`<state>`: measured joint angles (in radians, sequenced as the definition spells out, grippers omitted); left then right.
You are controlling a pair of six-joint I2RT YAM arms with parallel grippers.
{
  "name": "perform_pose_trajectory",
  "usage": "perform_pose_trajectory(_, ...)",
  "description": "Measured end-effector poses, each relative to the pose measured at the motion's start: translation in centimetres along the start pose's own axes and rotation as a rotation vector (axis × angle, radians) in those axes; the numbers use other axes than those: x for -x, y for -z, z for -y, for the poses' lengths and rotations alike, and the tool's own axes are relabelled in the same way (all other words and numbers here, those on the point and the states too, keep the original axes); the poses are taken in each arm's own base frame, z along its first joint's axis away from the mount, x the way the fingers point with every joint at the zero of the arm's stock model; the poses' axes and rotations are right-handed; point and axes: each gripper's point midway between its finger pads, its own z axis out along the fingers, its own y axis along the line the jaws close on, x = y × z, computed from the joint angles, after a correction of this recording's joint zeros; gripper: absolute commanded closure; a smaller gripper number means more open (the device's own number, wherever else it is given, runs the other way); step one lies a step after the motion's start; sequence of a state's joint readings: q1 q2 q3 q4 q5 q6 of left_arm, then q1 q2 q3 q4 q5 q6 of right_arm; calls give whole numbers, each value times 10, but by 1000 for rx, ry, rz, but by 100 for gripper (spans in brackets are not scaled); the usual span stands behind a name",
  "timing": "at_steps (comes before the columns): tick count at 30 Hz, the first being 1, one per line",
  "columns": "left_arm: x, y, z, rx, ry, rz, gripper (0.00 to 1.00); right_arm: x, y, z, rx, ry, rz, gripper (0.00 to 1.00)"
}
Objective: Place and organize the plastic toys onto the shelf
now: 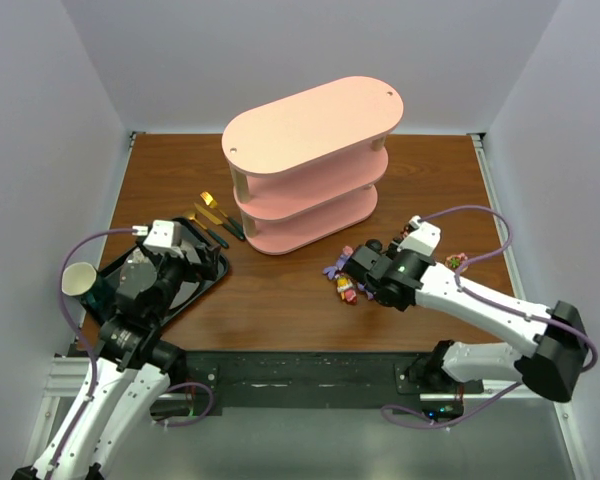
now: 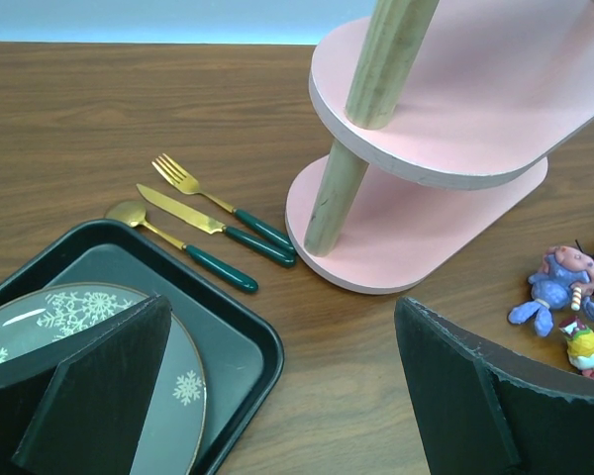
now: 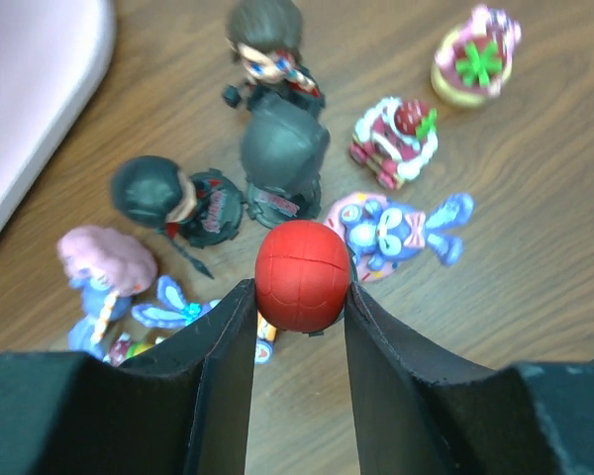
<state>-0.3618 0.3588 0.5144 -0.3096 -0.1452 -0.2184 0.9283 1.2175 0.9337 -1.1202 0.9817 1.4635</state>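
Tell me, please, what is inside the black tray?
A dark plate with white snowflakes lies in the black tray. The fingers of the left hand cover the plate's near part, so anything else there cannot be seen.

The right gripper (image 3: 299, 295) is pinching the red-headed figurine (image 3: 302, 269) between its fingers, other plastic toys (image 3: 401, 230) lying around it on the wooden counter (image 3: 544, 277).
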Motion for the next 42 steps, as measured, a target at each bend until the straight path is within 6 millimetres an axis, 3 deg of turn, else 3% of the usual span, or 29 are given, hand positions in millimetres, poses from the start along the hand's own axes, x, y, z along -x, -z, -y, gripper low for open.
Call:
perform_pose_trajectory(3, -2, -1, 0, 1, -2, -9, 0, 22, 14, -6, 79, 63, 14, 88)
perform_pose_trajectory(7, -6, -4, 0, 4, -4, -27, 0, 69, 41, -29, 230, 129, 69, 88)
perform_pose_trajectory(15, -13, -8, 0, 6, -9, -59, 0, 172, 118, -85, 571, 297, 225, 90)
perform_pose_trajectory(18, -15, -9, 1, 1, -10, -68, 0, 201, 141, -110, 661, 368, 289, 95)
perform_pose_trajectory(26, -18, -10, 5, -20, -11, -82, 0, 232, 178, -184, 837, 558, 389, 92)
perform_pose_trajectory(31, -18, -11, 6, -28, -11, -86, 0, 248, 201, -218, 939, 600, 428, 92)
perform_pose_trajectory(36, -19, -12, 7, -33, -11, -90, 0, 257, 222, -242, 1037, 600, 451, 91)
perform_pose_trajectory(42, -19, -12, 8, -41, -11, -91, 0, 250, 229, -264, 1102, 626, 438, 91)
